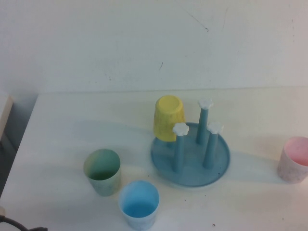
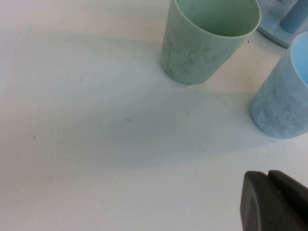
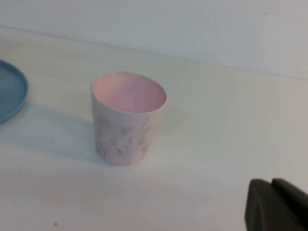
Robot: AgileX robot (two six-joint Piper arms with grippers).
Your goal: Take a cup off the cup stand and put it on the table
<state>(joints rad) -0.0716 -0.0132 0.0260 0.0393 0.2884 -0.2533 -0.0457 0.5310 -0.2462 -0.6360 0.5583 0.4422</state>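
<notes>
You see the cup (image 1: 293, 166) standing upright, mouth up, on the tabletop (image 1: 72, 125), well right of the cup stand (image 1: 190, 156) and apart from it. The cup is pale pink-white, tapered and faintly speckled, pinker inside. The stand is a round blue dish with upright pegs capped by white flowers.
</notes>
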